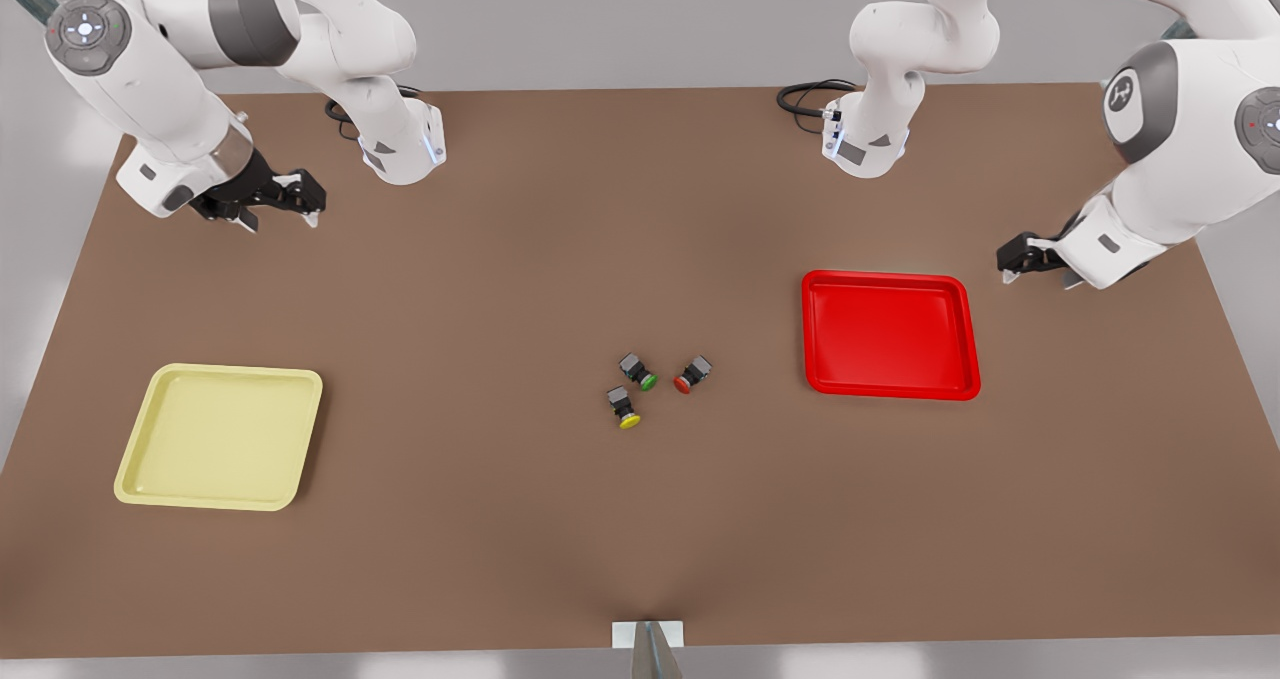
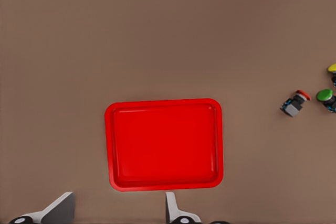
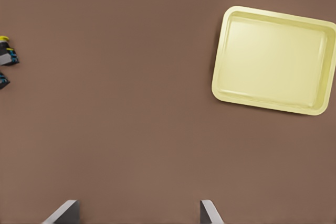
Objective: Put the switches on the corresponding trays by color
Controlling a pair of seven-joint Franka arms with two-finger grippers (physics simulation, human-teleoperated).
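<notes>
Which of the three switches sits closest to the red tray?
The red-capped switch. It lies on the red tray side of the cluster; the green-capped switch and yellow-capped switch lie farther toward the front view's left.

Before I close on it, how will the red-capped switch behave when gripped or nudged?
The red-capped switch lies on its side, so its round cap may let it roll or pivot if nudged. It looks tiny and probably light, likely to skid on the table. The green-capped switch sits close, so a wide approach could bump it. Its boxy body probably gives flatter grip faces.
</notes>
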